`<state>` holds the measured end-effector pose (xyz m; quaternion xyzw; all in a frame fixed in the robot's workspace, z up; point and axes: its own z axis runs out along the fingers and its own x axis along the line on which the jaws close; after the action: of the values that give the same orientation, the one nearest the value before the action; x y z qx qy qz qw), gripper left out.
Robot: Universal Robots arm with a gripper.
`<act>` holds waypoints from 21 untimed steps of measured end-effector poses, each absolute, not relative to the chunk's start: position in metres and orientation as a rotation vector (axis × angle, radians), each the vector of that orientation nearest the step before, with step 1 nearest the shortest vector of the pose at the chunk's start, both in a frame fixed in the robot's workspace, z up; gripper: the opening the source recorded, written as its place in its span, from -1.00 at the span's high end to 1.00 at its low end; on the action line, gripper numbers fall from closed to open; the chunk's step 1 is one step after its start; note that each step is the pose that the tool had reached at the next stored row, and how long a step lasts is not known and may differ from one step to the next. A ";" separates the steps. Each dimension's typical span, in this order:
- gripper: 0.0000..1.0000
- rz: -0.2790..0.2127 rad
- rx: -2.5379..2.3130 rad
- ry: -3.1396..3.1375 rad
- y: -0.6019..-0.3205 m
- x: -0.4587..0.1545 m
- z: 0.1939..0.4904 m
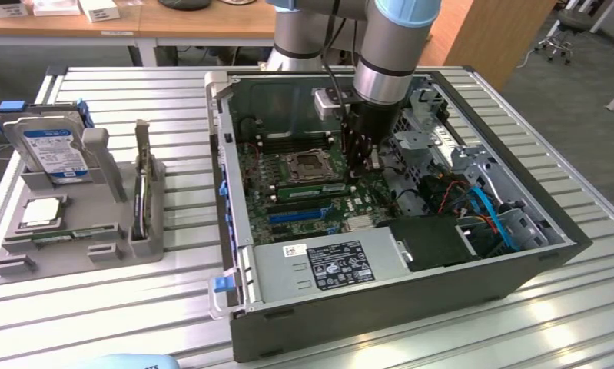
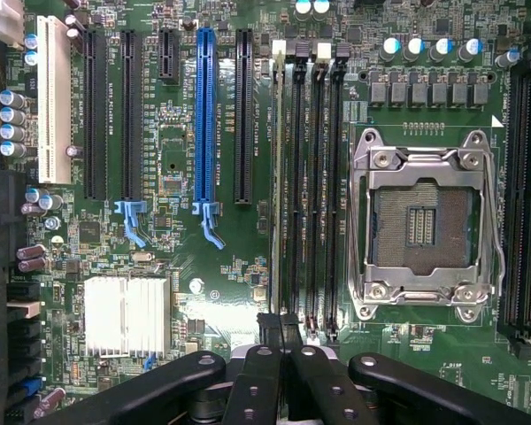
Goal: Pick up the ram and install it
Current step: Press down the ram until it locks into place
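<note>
**Pincer shut over the ram at its slot**

Pincer [image 2: 279,335] is closed, fingertips together, low inside the case [image 1: 552,254]. It grips nothing; it seems to bear on one end of the ram [image 2: 278,177]. The ram stands edge-up in the slot furthest from the socket [image 2: 422,226]. It should be light, stiff and fragile, best held by its long bare edges and pressed evenly at both ends.
</note>
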<state>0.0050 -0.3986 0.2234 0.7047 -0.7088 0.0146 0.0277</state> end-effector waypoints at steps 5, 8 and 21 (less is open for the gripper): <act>0.80 0.045 2.176 -2.188 -0.399 0.005 0.223; 0.80 0.045 2.176 -2.188 -0.399 0.005 0.223; 0.80 0.046 2.177 -2.189 -0.399 0.005 0.222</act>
<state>0.0048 -0.3986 0.2218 0.7047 -0.7088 0.0150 0.0269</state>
